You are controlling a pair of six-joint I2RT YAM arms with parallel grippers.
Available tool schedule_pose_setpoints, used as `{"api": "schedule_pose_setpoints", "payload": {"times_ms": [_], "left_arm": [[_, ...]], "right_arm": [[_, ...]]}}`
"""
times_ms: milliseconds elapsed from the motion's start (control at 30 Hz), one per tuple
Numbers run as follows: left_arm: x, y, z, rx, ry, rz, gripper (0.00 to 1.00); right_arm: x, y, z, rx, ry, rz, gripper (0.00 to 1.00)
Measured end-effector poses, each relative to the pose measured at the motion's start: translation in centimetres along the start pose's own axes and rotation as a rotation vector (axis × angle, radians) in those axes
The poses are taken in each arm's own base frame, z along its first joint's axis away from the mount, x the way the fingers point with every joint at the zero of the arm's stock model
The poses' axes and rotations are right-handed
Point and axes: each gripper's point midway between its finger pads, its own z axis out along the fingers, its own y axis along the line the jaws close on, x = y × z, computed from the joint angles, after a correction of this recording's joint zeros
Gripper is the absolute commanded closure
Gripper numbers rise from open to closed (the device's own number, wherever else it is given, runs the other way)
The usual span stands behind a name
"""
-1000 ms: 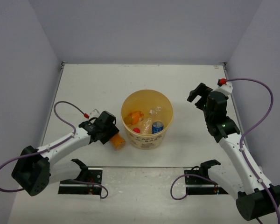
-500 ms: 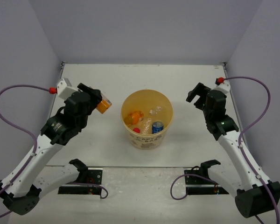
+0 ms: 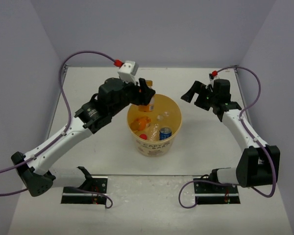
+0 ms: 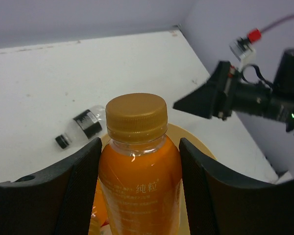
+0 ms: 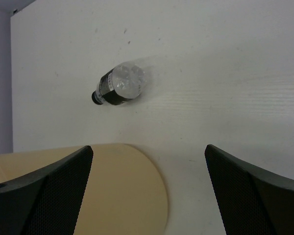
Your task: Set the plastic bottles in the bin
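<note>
My left gripper (image 3: 146, 99) is shut on a short orange bottle (image 4: 139, 181) with a gold cap and holds it upright over the far left rim of the bin (image 3: 172, 105). The bin is a round yellow-orange bucket with dark lettering on its side. Inside it lie another orange bottle (image 3: 141, 122), a red-capped bottle (image 3: 145, 136), a blue can (image 3: 165, 133) and a clear bottle (image 3: 163, 116). My right gripper (image 3: 192, 96) is open and empty, just right of the bin's far rim (image 5: 112, 186).
A clear bottle with a black cap and a dark band (image 4: 82, 127) lies on its side on the table beyond the bin. It also shows in the right wrist view (image 5: 118, 86) but not in the top view. Purple walls close in the table on three sides.
My left arm has lifted the orange bottle from the table left of the bin and swung it up over the bin's far rim. My right gripper has moved left, toward the bin.
</note>
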Motion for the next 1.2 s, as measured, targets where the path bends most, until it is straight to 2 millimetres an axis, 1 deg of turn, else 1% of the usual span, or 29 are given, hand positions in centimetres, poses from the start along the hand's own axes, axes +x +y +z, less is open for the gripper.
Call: {"api": "schedule_pose_setpoints", "payload": {"times_ms": [100,167,267,333,367,433,467,533,567,667,733,900,1033,1133,1200], "left_arm": [[3.2,-3.4,0.8,0.128,0.092,0.084,0.86],[4.6,-4.8,0.9,0.190,0.134,0.118,0.84],[5.7,-5.6,1.1,0.231,0.166,0.145,0.77],[6.0,-5.7,1.0,0.241,0.172,0.154,0.66],[6.1,-5.7,1.0,0.243,0.173,0.157,0.62],[6.6,-5.6,0.9,0.249,0.178,0.160,0.39],[6.9,-5.5,0.8,0.251,0.184,0.162,0.32],[7.8,-5.5,0.7,0.264,0.202,0.168,0.07],[8.3,-5.5,0.6,0.269,0.212,0.173,0.00],[9.0,-5.4,0.4,0.277,0.226,0.188,0.00],[8.8,-5.4,0.1,0.280,0.219,0.192,0.00],[7.3,-5.5,-0.6,0.275,0.169,0.195,0.00],[6.7,-5.2,-0.5,0.260,0.148,0.202,0.00],[6.1,-4.6,-0.3,0.216,0.126,0.205,0.00],[5.2,-3.9,-0.1,0.162,0.097,0.204,0.00]], "right_arm": [[0.9,1.1,1.0,-0.077,0.071,0.013,0.01],[1.2,1.8,1.5,-0.129,0.108,0.023,0.01],[1.5,2.5,2.2,-0.178,0.142,0.035,0.01],[1.7,2.7,2.3,-0.193,0.154,0.038,0.01],[1.8,2.7,2.2,-0.199,0.157,0.038,0.01],[1.8,2.9,2.2,-0.207,0.157,0.036,0.01],[1.7,2.9,2.2,-0.209,0.156,0.035,0.01],[1.7,3.0,2.2,-0.212,0.156,0.035,0.01],[1.7,3.0,2.2,-0.214,0.157,0.034,0.01],[1.8,3.1,2.1,-0.221,0.161,0.034,0.01],[1.8,3.2,2.1,-0.225,0.163,0.034,0.01],[1.8,3.2,2.1,-0.225,0.163,0.032,0.01],[1.8,3.2,2.1,-0.225,0.163,0.032,0.01],[1.8,3.2,2.1,-0.225,0.163,0.032,0.01],[1.8,3.2,2.1,-0.225,0.163,0.032,0.01]]}}
